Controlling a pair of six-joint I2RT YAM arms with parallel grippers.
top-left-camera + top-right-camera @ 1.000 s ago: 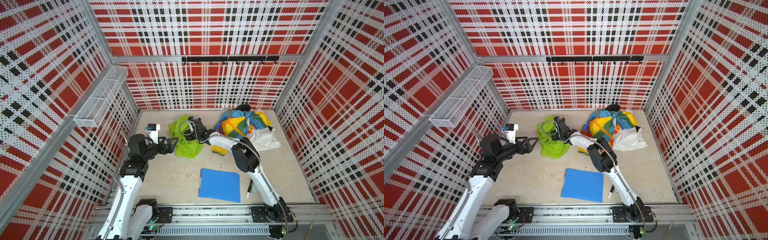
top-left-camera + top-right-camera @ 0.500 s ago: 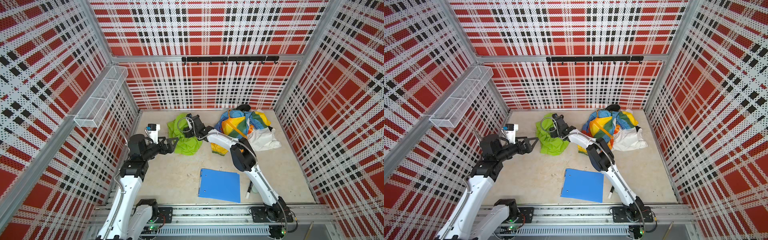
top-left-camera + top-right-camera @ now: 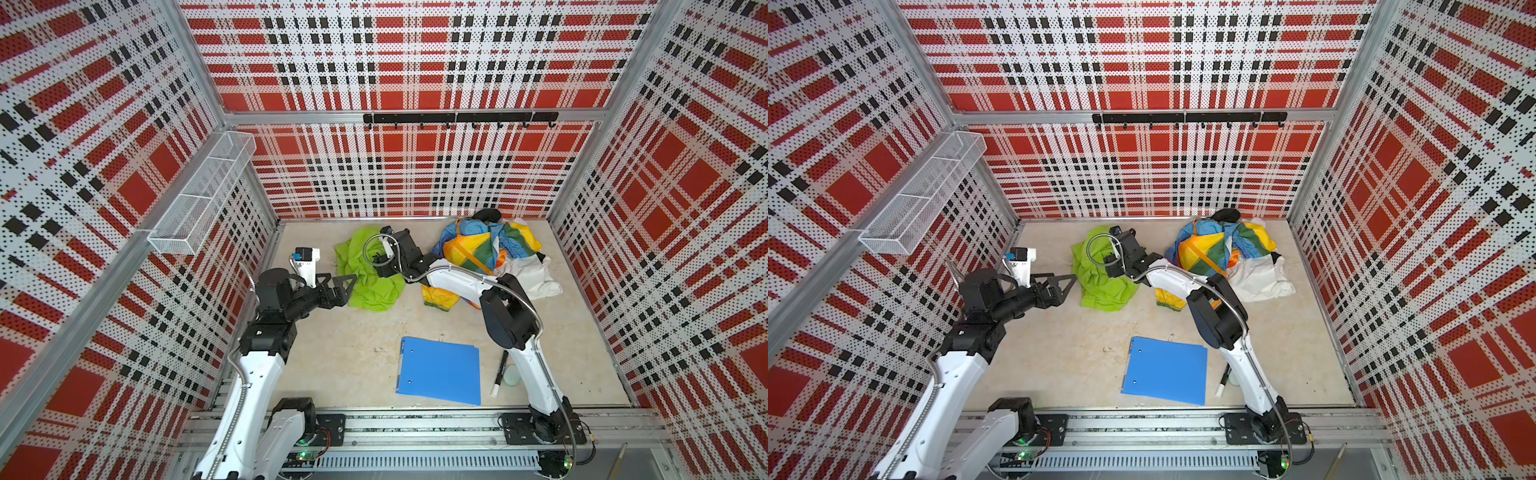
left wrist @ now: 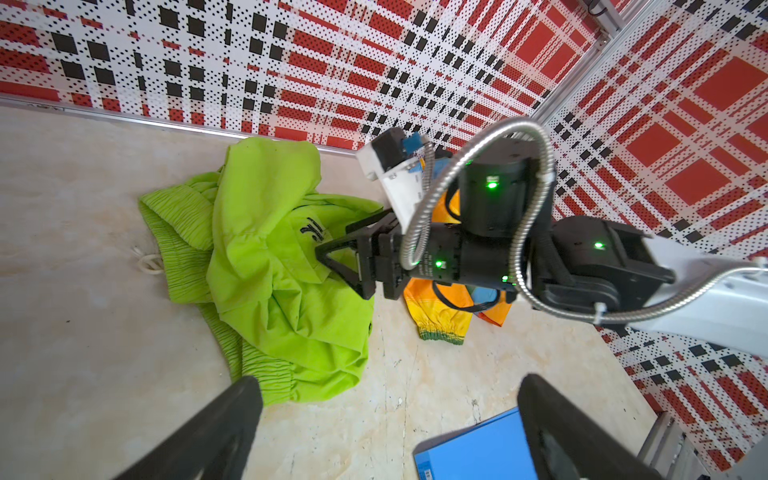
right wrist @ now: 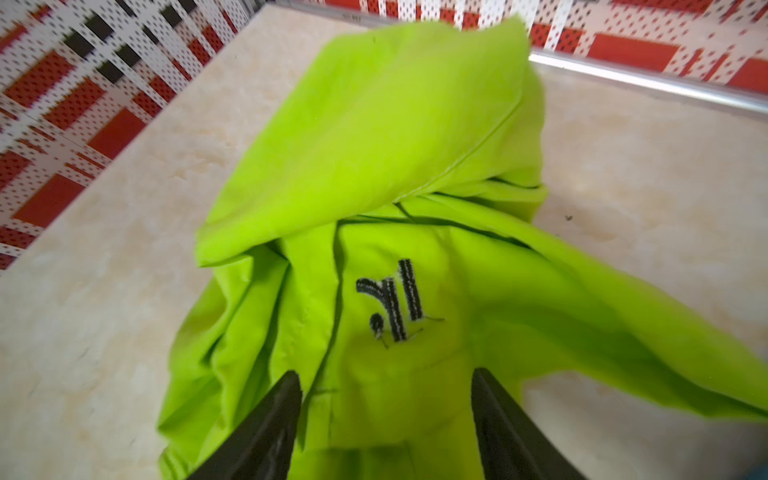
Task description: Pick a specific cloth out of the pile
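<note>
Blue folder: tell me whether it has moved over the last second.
No. The blue folder lies as before, its near edge just as close to the front rail.

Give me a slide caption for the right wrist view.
Open right gripper at the crumpled lime cloth, black logo facing up, on a beige table.

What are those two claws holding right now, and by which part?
Nothing. The right claw stands open over the green cloth, jaws apart, not pinching it. The left claw is open and empty.
</note>
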